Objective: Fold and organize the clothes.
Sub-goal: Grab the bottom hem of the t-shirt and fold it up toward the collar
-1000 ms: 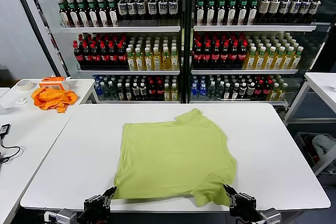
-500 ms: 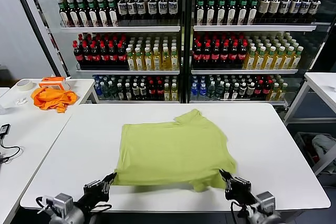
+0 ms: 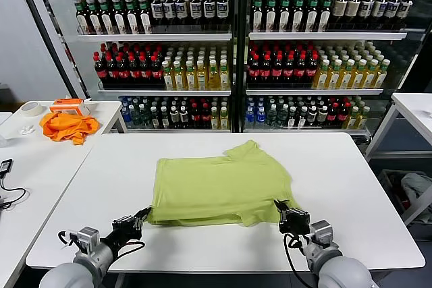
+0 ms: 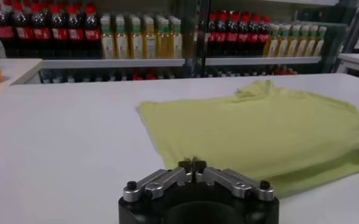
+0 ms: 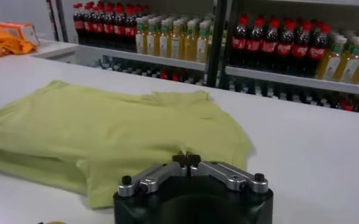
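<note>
The clothes are one lime-green T-shirt (image 3: 219, 183) lying on the white table (image 3: 351, 187). Its near side edge is raised off the table, and a shadowed fold shows under that edge. My left gripper (image 3: 144, 215) is shut on the hem's near left corner. My right gripper (image 3: 279, 207) is shut on the near right corner. In the left wrist view the left gripper (image 4: 192, 163) pinches the T-shirt (image 4: 258, 128), and cloth stretches away from the closed tips. In the right wrist view the right gripper (image 5: 186, 159) pinches a pulled-up ridge of the T-shirt (image 5: 106, 122).
A side table at the left carries a bright orange cloth (image 3: 66, 126), a tape roll (image 3: 31, 108) and an orange-and-white box (image 3: 69, 105). Glass-fronted shelves of bottles (image 3: 229, 52) stand behind the table. Another white table (image 3: 415, 109) is at the far right.
Both grippers have moved away from the table's near edge toward the shelves, carrying the T-shirt's near side edge. The T-shirt now looks shorter from front to back.
</note>
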`<state>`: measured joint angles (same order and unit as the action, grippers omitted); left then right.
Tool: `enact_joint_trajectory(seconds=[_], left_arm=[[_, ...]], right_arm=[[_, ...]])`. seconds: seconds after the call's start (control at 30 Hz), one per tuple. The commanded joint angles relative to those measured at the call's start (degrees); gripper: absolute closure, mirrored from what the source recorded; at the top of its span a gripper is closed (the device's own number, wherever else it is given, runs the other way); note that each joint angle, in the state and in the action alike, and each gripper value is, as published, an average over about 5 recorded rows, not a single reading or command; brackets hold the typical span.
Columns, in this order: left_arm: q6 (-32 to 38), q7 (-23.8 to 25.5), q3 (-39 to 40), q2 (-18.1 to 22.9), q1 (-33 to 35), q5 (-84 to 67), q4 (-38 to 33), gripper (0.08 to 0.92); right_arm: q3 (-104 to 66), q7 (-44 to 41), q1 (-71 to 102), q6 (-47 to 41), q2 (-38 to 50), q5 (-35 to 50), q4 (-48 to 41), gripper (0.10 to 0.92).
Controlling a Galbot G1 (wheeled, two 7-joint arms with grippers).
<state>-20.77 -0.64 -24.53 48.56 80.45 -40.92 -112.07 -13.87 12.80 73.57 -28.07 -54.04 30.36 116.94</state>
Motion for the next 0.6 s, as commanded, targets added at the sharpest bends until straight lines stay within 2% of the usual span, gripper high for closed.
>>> enact_joint_trajectory(seconds=[0.03,0.6], left_arm=[[0.40,1.22,2.96,-0.41,-7.39,-0.56,6.14,0.920],[0.30,1.33,10.28,0.03,-16.14,-0.24,12.91,0.920]], right_arm=[[2.26,0.22,-3.77,-0.39,-0.38,-0.16,-2.96,0.920],[0.39,-0.25,-1.79,0.70,-2.22,-0.47,-4.56,0.920]])
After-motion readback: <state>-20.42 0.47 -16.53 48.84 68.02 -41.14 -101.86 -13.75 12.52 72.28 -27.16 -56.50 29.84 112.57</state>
